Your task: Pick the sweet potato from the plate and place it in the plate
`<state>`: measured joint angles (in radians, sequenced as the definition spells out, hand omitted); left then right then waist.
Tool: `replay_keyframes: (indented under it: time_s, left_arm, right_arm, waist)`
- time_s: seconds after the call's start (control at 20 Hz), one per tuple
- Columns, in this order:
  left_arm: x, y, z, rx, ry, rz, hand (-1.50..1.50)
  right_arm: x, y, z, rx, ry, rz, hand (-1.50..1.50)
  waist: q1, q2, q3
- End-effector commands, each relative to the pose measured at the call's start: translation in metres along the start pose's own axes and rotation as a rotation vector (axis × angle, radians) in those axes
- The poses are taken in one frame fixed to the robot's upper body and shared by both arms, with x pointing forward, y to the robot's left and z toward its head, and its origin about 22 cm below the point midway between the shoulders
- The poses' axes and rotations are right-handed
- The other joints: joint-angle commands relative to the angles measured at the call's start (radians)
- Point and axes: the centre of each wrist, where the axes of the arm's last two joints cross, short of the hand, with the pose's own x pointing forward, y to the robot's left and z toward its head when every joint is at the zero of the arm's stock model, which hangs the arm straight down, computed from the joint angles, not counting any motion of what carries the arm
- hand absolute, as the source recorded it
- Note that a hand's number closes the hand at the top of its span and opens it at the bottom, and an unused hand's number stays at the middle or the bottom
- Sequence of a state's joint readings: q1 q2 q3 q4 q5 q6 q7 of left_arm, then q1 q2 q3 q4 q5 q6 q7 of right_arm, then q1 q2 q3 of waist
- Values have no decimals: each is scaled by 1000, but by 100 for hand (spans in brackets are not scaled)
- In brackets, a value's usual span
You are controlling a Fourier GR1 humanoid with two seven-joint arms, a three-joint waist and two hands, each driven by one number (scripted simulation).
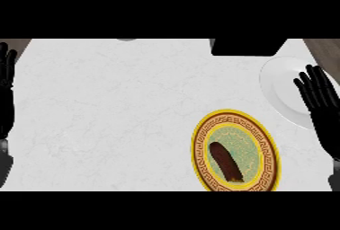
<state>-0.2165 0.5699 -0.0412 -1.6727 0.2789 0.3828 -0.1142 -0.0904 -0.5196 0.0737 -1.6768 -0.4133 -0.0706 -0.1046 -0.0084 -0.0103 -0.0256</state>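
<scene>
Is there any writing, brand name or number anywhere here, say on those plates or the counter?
None: no words, numbers or brands can be read.
The yellow plate has only a brown key-pattern band around its rim, decoration rather than letters.
The white plate, the sweet potato, the counter and the dark block at the far edge are all unmarked.
</scene>
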Motion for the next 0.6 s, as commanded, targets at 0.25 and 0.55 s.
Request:
replay_keyframes:
  time_s: [0.25, 0.55]
  left_arm:
    - [-54, -33, 43, -197, 397, 43, 0]
    - [-74, -46, 55, -243, 538, 70, 0]
  right_arm:
    - [3, 74, -25, 763, -38, -217, 150]
    - [-69, 28, -17, 566, -131, -181, -150]
  waist:
    - [98, 63, 31]
    - [48, 43, 33]
